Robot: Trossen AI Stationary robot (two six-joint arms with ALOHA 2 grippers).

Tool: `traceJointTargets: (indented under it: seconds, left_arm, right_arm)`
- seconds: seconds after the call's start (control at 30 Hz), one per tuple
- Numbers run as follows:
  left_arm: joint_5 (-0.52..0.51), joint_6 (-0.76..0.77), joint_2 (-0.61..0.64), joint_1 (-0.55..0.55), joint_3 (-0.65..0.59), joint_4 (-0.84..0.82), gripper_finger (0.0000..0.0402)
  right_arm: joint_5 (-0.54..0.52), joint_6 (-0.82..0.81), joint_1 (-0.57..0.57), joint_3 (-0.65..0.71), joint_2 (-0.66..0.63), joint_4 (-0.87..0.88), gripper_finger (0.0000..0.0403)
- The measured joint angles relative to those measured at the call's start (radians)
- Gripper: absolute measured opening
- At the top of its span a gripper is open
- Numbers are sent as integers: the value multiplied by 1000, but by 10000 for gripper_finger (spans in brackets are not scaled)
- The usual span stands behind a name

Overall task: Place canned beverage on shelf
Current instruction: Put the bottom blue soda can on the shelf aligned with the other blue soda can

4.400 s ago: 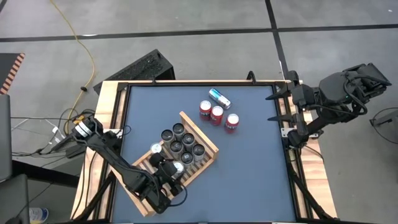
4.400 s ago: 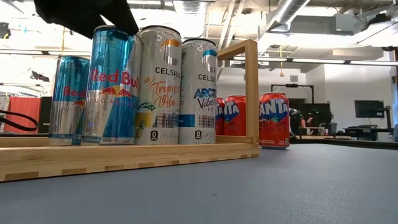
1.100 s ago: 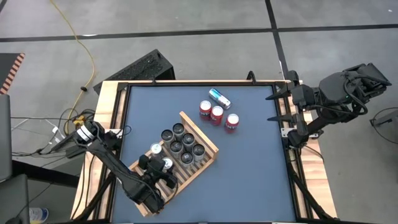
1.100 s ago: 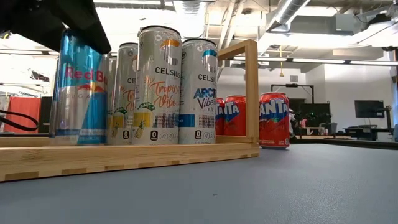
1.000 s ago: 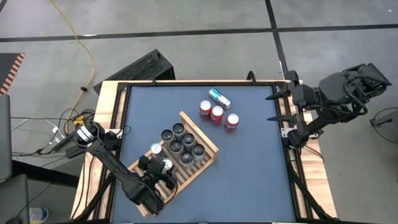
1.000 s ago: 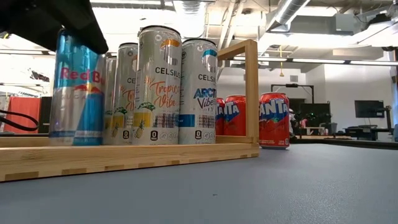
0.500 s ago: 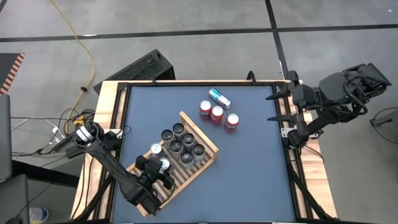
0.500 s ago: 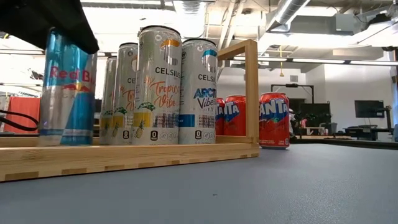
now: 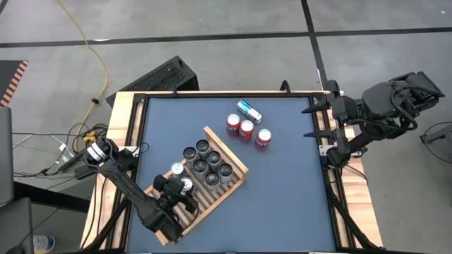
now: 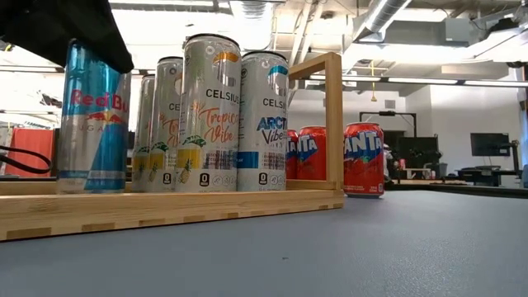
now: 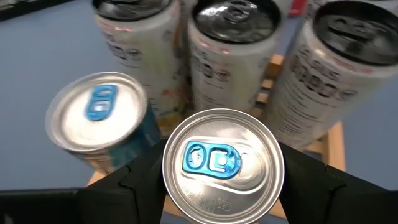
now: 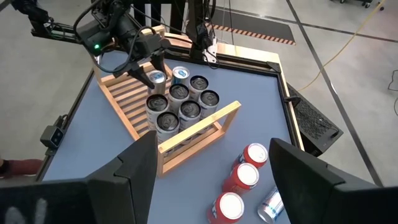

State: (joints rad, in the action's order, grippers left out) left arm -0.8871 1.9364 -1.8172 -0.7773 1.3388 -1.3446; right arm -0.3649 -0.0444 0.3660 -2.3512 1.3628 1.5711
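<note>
1. Silver-and-blue, the Red Bull can (image 11: 222, 163) sits clamped between the fingers (image 11: 127, 186) of your left gripper (image 9: 181, 189), which grips it near its top rim.
2. Look at the low view: that can (image 10: 92, 120) stands upright over the slats of the wooden shelf (image 9: 234, 161), with the dark gripper body covering its top; whether its base touches the slats you cannot tell.
3. Just beside the gripper stands a second Red Bull can (image 11: 102, 127), also upright on the shelf.
4. Just beyond your gripper, a cluster of Celsius cans (image 9: 207, 162) with dark lids stands on the same shelf, close against the raised frame (image 10: 332, 120).
5. Well beyond the shelf from your left gripper, three red Fanta cans (image 9: 246, 130) stand on the blue tabletop (image 9: 282, 197), and one blue can (image 9: 248, 111) lies on its side just past them.
6. Your right gripper (image 12: 208, 180) waits off the table's right edge, fingers spread wide apart and holding nothing.
</note>
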Motion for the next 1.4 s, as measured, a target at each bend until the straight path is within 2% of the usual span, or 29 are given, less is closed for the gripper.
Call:
traceJointTargets:
  seconds: [0.8, 1.27, 1.4]
  left_arm:
    - [-12, -9, -10, 23, -2, -10, 228]
    - [8, 40, -47, 16, 7, 19, 229]
    - [6, 46, -47, 15, 8, 29, 240]
  right_arm:
    - [0, -7, 0, 0, 0, 0, 270]
    - [0, -7, 0, 0, 0, 0, 270]
    - [0, -7, 0, 0, 0, 0, 270]
